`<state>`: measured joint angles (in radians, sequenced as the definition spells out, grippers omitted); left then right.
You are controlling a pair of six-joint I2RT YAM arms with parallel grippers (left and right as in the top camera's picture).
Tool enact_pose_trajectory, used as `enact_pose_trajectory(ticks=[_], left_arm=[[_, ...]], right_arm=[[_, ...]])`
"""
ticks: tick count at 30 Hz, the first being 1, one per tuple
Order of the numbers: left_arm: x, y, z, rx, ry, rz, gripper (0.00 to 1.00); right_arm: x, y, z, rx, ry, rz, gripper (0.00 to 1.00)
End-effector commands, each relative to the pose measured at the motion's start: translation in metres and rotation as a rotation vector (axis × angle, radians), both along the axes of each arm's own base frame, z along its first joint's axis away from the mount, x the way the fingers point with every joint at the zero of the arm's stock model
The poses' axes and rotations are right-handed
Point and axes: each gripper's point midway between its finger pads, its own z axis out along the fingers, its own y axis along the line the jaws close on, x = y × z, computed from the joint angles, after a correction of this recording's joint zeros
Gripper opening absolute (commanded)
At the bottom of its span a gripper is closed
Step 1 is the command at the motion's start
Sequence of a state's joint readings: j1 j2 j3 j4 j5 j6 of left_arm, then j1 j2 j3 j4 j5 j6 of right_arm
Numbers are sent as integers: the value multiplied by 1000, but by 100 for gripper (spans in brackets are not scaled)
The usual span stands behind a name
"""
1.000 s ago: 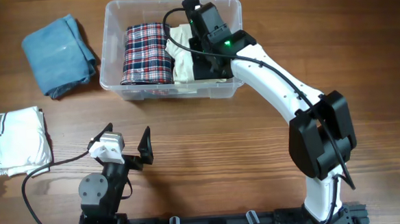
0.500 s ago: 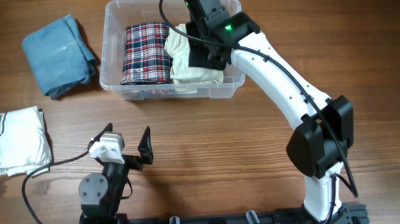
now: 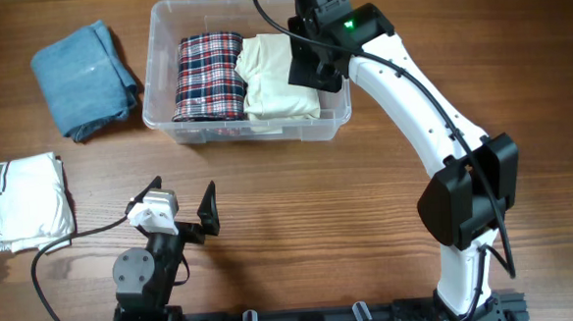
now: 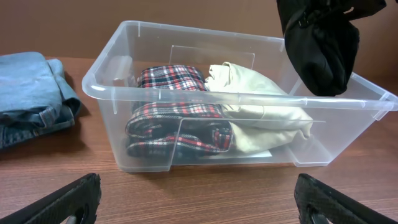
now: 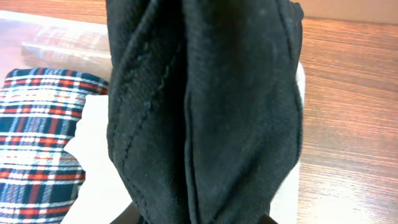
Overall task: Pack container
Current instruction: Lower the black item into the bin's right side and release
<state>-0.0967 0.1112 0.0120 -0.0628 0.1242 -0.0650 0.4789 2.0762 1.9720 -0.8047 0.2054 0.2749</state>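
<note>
My right jaws grip a black garment (image 4: 320,46) above the container (image 3: 256,133), upper right. Next I'd lower it beside the cream garment (image 3: 274,78). Left jaws gape.

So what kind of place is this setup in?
Probably a robot test bench rather than a home: a bare wooden table, two arms mounted at its near edge, and folded jeans staged beside a clear container, with a black garment in the right gripper.

Container (image 4: 186,96) right end free beside cream garment (image 4: 261,115); black garment (image 4: 320,43) above
</note>
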Motion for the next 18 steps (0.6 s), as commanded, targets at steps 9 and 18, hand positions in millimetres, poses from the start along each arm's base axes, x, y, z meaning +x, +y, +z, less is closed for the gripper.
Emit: enact_pose_trajectory(ticks=[9, 18], left_arm=[[0, -1, -3, -1, 5, -2, 100], [0, -1, -3, -1, 5, -2, 100]], right_arm=[[2, 0, -58, -50, 120, 12, 48], [2, -10, -48, -93, 97, -20, 73]])
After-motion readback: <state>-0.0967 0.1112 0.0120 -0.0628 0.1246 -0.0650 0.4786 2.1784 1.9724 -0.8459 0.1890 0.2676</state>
